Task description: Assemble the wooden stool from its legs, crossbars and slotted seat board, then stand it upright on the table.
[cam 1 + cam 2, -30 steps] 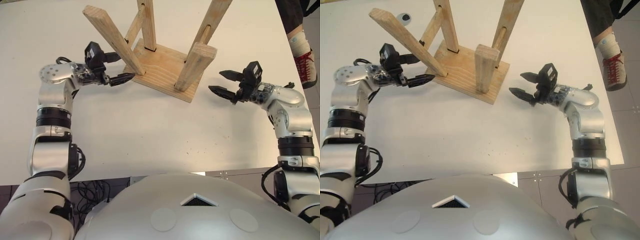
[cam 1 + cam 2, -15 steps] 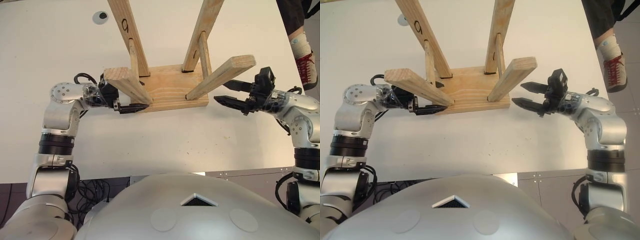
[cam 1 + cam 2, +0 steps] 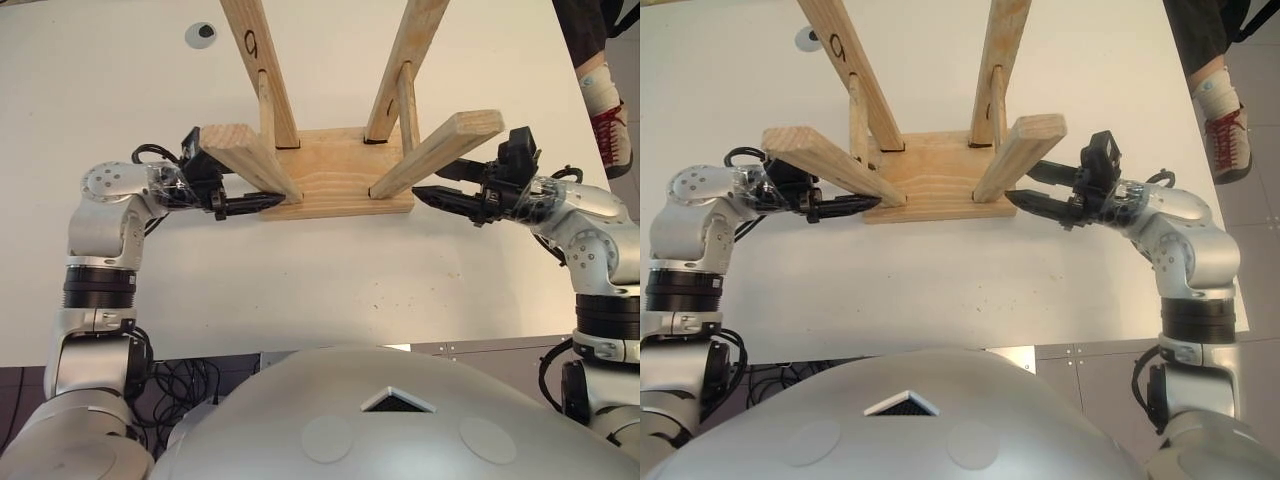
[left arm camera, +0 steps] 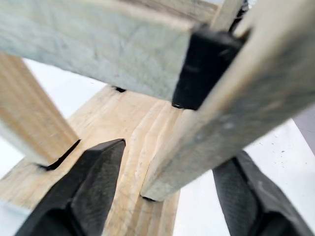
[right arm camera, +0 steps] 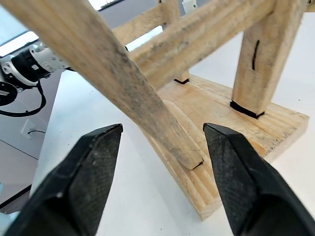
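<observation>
The wooden stool lies upside down, its seat board (image 3: pixel 335 190) flat on the white table (image 3: pixel 300 290) and its legs pointing up. Thin crossbars (image 3: pixel 265 105) join the legs on each side. My left gripper (image 3: pixel 262 194) is open and straddles the base of the near-left leg (image 3: pixel 245 155). In the left wrist view that leg (image 4: pixel 216 113) runs between the two black fingers (image 4: pixel 93 182). My right gripper (image 3: pixel 430 182) is open around the base of the near-right leg (image 3: pixel 440 150). In the right wrist view this leg (image 5: pixel 123 83) passes between the fingers (image 5: pixel 231 167) with gaps on both sides.
A small round dark-and-white object (image 3: pixel 203 33) lies on the table at the far left behind the stool. The table's right edge (image 3: pixel 560 90) is close to my right arm. Bare table lies between the stool and the front edge (image 3: pixel 300 345).
The stool has turned until its seat board sits square to me. My right gripper has moved in leftward around the near-right leg. My left gripper has stayed at the near-left leg.
</observation>
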Available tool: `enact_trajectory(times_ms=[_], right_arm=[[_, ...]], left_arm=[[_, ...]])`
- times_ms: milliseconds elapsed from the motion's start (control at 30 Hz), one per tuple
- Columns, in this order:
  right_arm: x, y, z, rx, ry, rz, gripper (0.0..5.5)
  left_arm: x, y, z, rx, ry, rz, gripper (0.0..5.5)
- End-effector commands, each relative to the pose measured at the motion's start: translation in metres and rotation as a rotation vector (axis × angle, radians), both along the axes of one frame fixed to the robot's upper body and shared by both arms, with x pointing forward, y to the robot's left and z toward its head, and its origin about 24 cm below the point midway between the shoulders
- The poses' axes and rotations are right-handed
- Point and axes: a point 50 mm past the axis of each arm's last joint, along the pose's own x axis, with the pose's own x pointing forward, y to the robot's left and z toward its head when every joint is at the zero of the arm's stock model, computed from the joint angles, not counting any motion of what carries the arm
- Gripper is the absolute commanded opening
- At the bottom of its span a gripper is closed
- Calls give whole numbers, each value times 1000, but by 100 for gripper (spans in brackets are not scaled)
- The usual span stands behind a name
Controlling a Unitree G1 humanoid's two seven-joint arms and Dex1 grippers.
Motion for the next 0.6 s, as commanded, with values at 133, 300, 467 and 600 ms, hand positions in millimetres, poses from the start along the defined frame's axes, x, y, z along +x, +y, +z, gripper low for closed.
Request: enact_trajectory(times_ms=[133,300,467,600], right_arm=[[6,16,7,60,-42,-21,191],[8,25,5,75,-50,-24,118],[12,29,22,195,-32,-33,36],[24,33,40,298,59,-54,0]], left_arm=[[2,5,4,-24,9,41,210],[6,4,7,-43,19,58,149],[24,-6,41,-238,130,141,143],[47,-11,59,-284,417,274,121]])
